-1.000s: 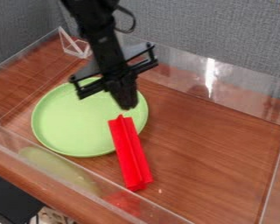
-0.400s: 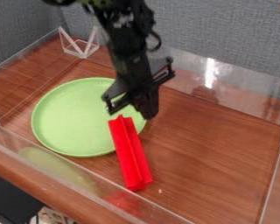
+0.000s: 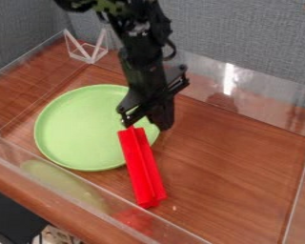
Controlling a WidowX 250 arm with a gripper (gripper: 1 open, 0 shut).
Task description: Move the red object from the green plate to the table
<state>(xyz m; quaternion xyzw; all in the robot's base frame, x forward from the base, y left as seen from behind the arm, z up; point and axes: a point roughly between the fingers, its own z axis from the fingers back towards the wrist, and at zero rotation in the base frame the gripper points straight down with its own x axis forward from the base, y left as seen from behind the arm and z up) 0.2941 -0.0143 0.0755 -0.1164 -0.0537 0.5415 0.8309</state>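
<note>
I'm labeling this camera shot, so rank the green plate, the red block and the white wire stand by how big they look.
1. green plate
2. red block
3. white wire stand, though it sits farther from the camera, so its true size is unsure.

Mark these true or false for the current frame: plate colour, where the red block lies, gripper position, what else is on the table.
1. The plate is lime green. True.
2. The red block lies wholly inside the plate. False: one end rests on the plate's rim, the rest extends onto the table.
3. The gripper is at the block's plate end. True.
4. The gripper is over the block's near end. False: it is at the far end.
5. The plate holds a second block. False: only its rim is overlapped.
</note>
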